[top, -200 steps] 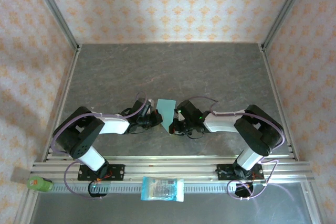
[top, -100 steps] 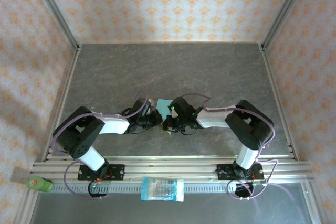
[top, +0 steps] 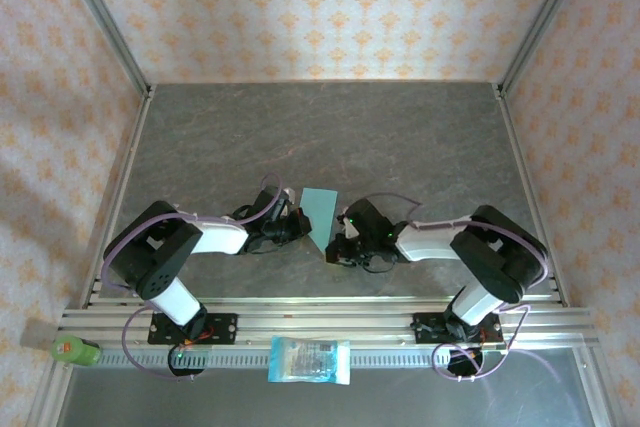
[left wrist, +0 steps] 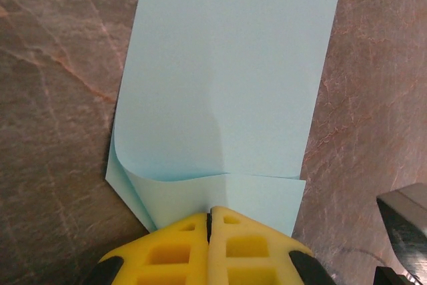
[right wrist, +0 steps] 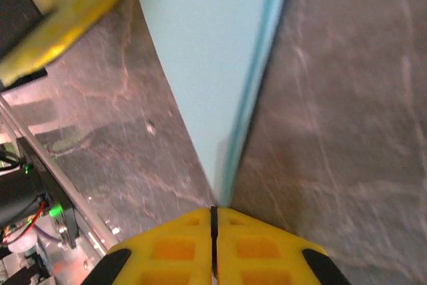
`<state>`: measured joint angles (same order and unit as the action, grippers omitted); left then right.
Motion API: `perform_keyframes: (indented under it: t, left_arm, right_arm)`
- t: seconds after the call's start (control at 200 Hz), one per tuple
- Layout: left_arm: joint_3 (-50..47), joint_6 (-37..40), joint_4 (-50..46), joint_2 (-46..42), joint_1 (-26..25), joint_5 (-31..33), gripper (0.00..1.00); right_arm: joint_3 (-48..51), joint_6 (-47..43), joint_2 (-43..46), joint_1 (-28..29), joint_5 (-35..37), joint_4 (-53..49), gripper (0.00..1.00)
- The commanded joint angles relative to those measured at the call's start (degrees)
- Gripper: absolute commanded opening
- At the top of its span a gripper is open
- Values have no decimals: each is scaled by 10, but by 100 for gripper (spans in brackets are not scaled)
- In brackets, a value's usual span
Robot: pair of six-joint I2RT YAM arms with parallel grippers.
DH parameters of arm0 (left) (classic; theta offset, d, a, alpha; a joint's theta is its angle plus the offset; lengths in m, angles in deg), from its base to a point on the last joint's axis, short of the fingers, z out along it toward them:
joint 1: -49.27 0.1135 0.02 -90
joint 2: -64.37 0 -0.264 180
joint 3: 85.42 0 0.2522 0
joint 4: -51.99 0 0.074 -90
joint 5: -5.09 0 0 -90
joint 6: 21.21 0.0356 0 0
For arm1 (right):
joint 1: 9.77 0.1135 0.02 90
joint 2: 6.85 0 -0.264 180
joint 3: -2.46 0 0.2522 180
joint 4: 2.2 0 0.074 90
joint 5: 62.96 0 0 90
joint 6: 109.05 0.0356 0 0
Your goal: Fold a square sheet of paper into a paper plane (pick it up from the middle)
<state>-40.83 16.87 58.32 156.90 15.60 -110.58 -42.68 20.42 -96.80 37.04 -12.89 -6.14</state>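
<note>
1. Top external view: the square sheet of paper (top: 317,209) lies on the table (top: 400,137), nearer the near edge than the far one and about midway between the left and right edges. It is folded into a tapering wedge. Its long axis runs far to near, with the broad end toward the far edge and the point toward the near edge, leaning slightly right. The left gripper (top: 298,224) meets its left side and the right gripper (top: 335,247) sits at its point.

2. Left wrist view: the left gripper (left wrist: 209,221) has its jaws fully closed, tips on the sheet's nearest edge. I cannot tell whether it pinches or only presses. The paper (left wrist: 227,85) shows an upper layer over a lower one, with a soft uncreased roll at its left corner.

3. Right wrist view: the right gripper (right wrist: 214,221) is closed too, and the sheet's (right wrist: 207,65) point ends at its finger seam. Whether it is clamped is unclear. A yellow finger (right wrist: 60,18) of the left gripper rests by the sheet.

4. Handling, as I judge it: the sheet is very light, limp, easily creased or torn, and apt to slide on the smooth stone. Grip it at a folded edge or the middle, gently.
</note>
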Motion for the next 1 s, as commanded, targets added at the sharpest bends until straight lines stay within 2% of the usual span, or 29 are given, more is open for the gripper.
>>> perform_keyframes:
  t: [0.0,0.165,0.445,0.636,0.846,0.996]
  left_arm:
    - [-12,9,-39,24,1,21,0]
    - [-11,8,-43,18,1,25,0]
    - [-5,9,-43,20,1,21,0]
    - [5,18,-52,13,1,21,0]
    - [59,57,-125,-29,1,38,0]
    - [59,47,-103,-52,-5,9,0]
  right_arm:
    - [13,15,41,-13,-19,-22,7]
    - [-26,30,65,-20,-15,-4,4]
    - [-123,34,-73,-21,14,11,3]
    - [-98,10,-109,-27,54,-35,1]
    - [-49,8,-95,-33,51,-24,0]
    - [-46,3,-90,-41,43,-25,0]
